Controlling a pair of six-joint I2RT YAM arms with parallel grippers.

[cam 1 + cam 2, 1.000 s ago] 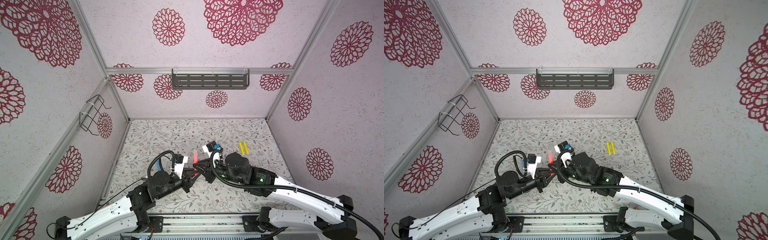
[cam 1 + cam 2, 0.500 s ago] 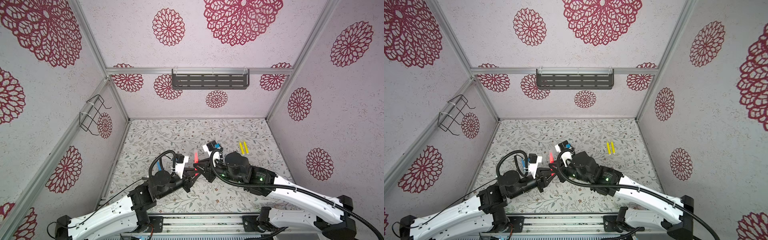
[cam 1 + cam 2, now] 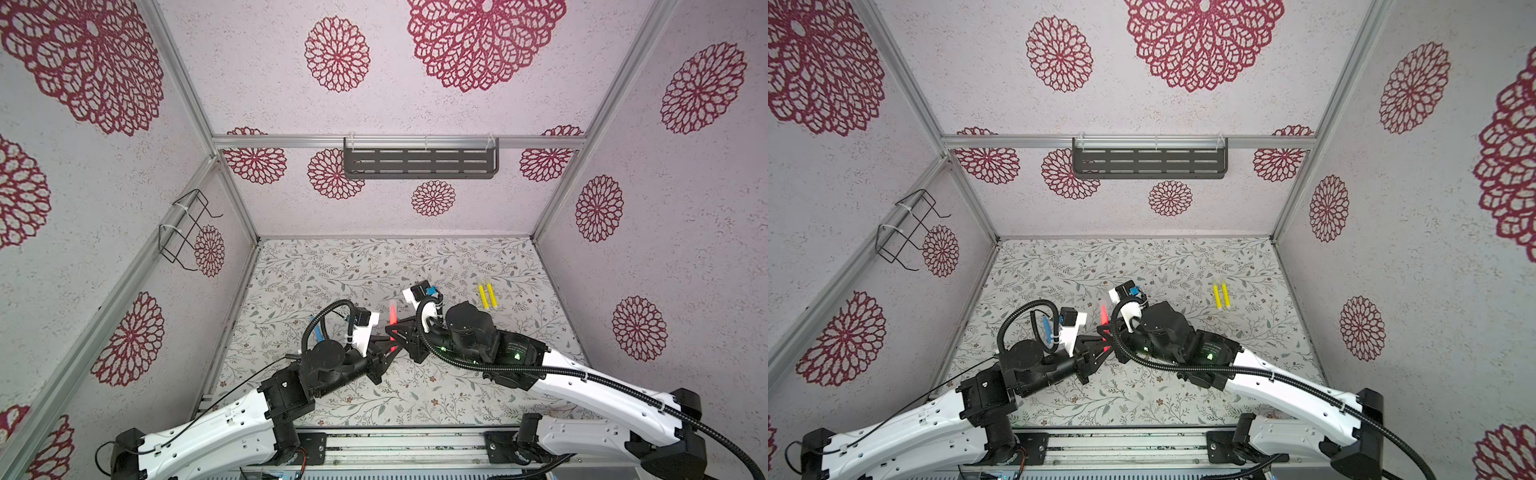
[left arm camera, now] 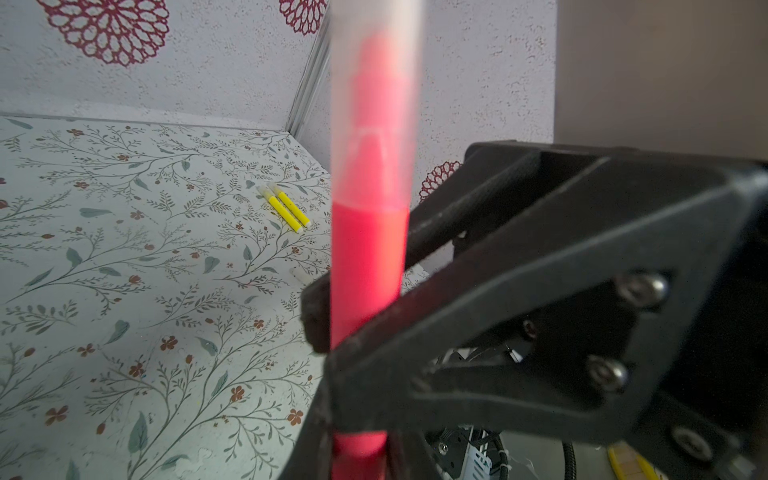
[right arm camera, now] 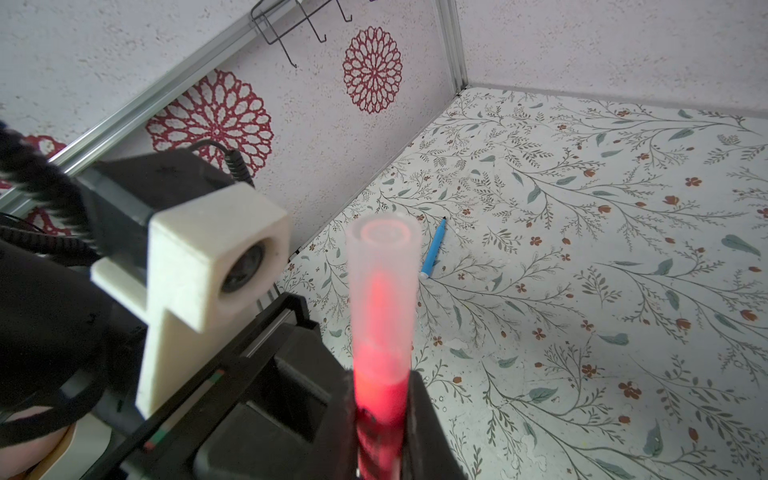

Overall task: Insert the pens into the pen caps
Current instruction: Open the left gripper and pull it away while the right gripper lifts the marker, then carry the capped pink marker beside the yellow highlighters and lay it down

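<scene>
Pink-red pen [image 4: 368, 253] upright, clear cap [image 5: 382, 266] seemingly seated; left jaws, right jaws both clamping it

The left arm [image 3: 216, 428] and right arm [image 3: 590, 380] are stretched in from the lower corners to meet at lower centre — the left gripper [image 3: 390, 350] and right gripper [image 3: 391, 332] are clamped, tip to tip, on one pink-red pen [image 3: 392, 313].

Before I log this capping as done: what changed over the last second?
The left arm edged slightly toward the right gripper. The left gripper and right gripper stay shut on the pink pen, its clear cap on. The yellow pens and blue pen lie where they were.
</scene>
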